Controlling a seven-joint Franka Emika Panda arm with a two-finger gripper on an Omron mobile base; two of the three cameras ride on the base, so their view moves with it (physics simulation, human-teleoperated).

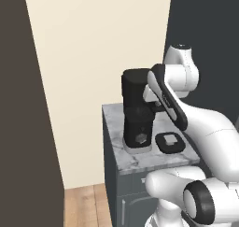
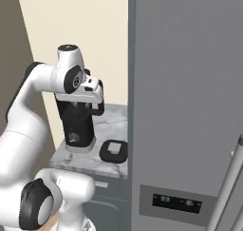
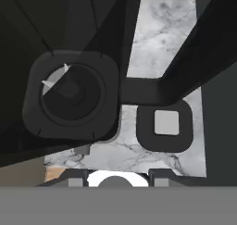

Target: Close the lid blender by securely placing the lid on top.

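The blender [image 1: 137, 110] [image 2: 77, 123] stands upright on a marble counter [image 1: 140, 161] [image 2: 109, 117], a tall black appliance with its jar top uncovered. From above, the jar mouth [image 3: 70, 95] is open and its loop handle [image 3: 152, 90] reaches toward the lid. The lid [image 1: 169, 142] [image 2: 113, 150] [image 3: 165, 124] lies flat on the counter beside the blender's base, black with a pale grey square knob. My gripper [image 3: 118, 180] [image 2: 96, 106] hovers above the blender and lid, open, with nothing between its fingertips.
A tall grey fridge [image 2: 190, 106] rises right beside the counter, close to the lid. A dark brown panel [image 1: 21, 104] stands at the left, with a cream wall behind. The counter is narrow, and its front edge [image 1: 154, 167] drops to dark cabinets and wood floor [image 1: 86, 205].
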